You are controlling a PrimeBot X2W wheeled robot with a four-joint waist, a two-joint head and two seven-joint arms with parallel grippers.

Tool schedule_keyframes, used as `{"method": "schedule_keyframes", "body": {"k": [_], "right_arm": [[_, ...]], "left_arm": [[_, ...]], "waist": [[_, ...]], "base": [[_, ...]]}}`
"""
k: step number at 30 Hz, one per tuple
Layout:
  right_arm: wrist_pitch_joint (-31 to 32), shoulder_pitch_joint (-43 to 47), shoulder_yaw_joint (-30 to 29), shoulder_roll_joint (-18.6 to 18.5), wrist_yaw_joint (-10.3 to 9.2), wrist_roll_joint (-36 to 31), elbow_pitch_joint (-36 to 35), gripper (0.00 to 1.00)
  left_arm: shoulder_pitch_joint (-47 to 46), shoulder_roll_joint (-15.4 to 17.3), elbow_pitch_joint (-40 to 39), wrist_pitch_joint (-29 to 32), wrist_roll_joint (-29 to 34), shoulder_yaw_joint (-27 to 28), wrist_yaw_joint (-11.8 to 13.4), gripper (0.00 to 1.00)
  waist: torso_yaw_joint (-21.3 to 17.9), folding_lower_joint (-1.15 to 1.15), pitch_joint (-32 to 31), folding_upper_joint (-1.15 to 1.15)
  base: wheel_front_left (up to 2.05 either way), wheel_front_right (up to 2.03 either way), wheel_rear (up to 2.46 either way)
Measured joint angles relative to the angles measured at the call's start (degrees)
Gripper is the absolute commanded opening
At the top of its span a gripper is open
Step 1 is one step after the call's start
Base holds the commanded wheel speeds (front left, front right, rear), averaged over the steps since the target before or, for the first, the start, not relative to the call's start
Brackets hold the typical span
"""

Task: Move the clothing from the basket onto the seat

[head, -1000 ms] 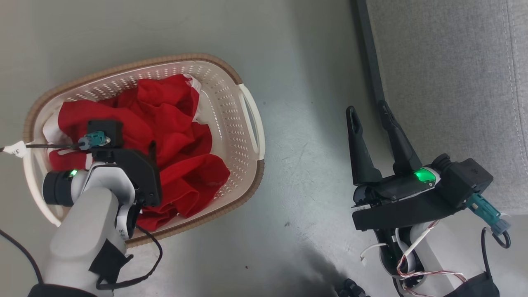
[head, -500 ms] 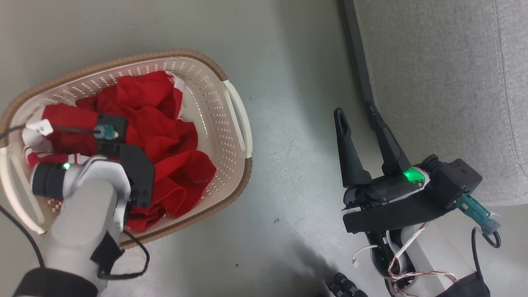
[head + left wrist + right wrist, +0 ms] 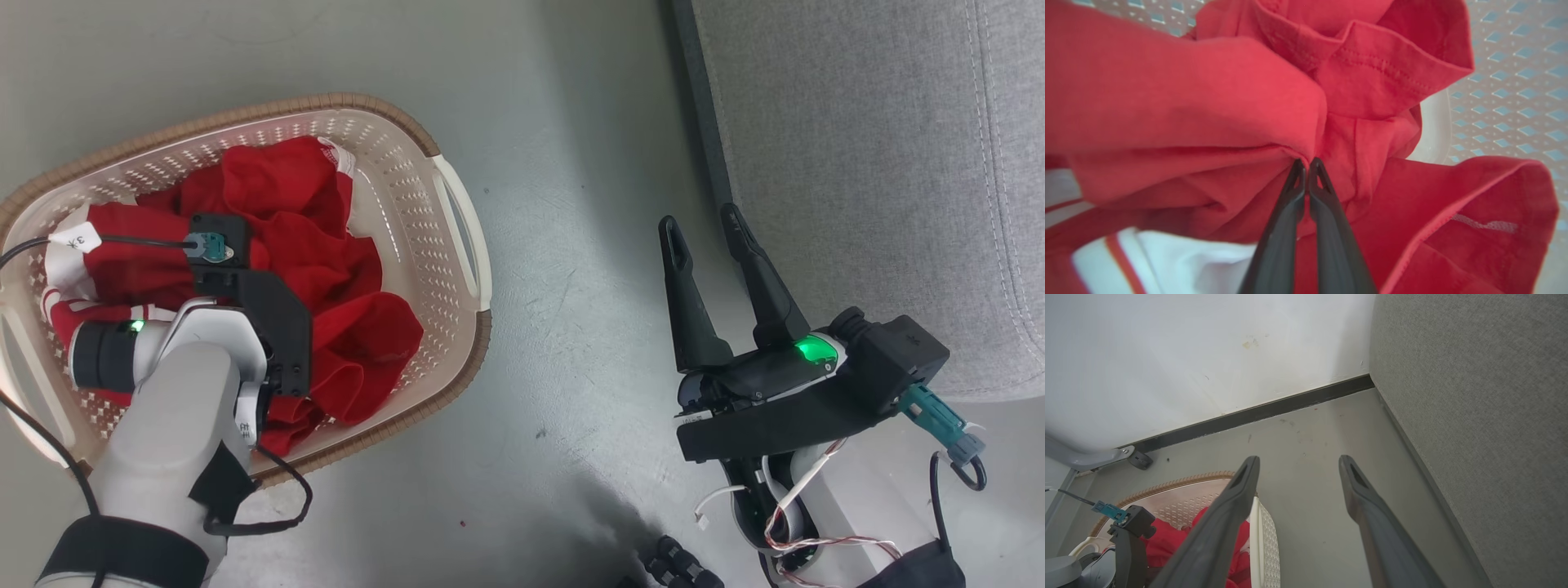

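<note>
Clothing (image 3: 1167,94) lies bunched in the basket (image 3: 384,175), and we see our left claw (image 3: 1306,171) pinched tight on a red fold at its tips. To the right, our right claw (image 3: 700,222) hangs spread wide over the floor (image 3: 571,310), with the seat (image 3: 857,163) just beyond its right finger.

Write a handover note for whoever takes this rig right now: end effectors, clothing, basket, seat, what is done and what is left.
Left end effector: shut, tips pinching a fold of the clothing inside the basket.
Right end effector: open and empty, over the floor beside the seat.
The basket stands on the floor; no clothing lies on the part of the seat in view.
Done: grasp made; nothing lifted out yet.
Left: lift the garment, carry it to the seat, release, then repeat for whatever remains in the basket.
</note>
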Motion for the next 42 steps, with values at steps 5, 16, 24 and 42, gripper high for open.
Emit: {"method": "schedule_keyframes", "body": {"k": [5, 16, 24, 42], "right_arm": [[0.0, -0.1, -0.7, 0.1, 0.35, -0.1, 0.7, 1.00], [0.0, -0.4, -3.0, 0.3, 1.45, -0.5, 2.2, 1.00], [0.0, -1.2, -5.2, 0.1, 2.80, -0.6, 4.2, 1.00], [0.0, 0.4, -8.5, -3.0, 5.37, -0.6, 10.1, 1.00]], "left_arm": [[-0.2, -0.9, 1.0, -0.8, -1.1, 0.4, 0.0, 0.00], [0.0, -3.1, 1.2, -4.9, -3.3, 1.4, -3.5, 0.00], [2.1, -3.4, 0.3, -10.3, -6.3, 2.8, -9.0, 0.00], [10.9, -5.1, -6.4, -22.1, -12.9, 3.3, -12.7, 0.00]], "waist": [[0.2, 0.00, -0.6, 0.00], [1.5, 0.00, -3.8, 0.00], [3.0, 0.00, -8.0, 0.00], [7.8, -0.01, -21.7, -0.01]], "base": [[0.00, 0.00, 0.00], [0.00, 0.00, 0.00], [0.00, 0.00, 0.00], [0.00, 0.00, 0.00]]}}
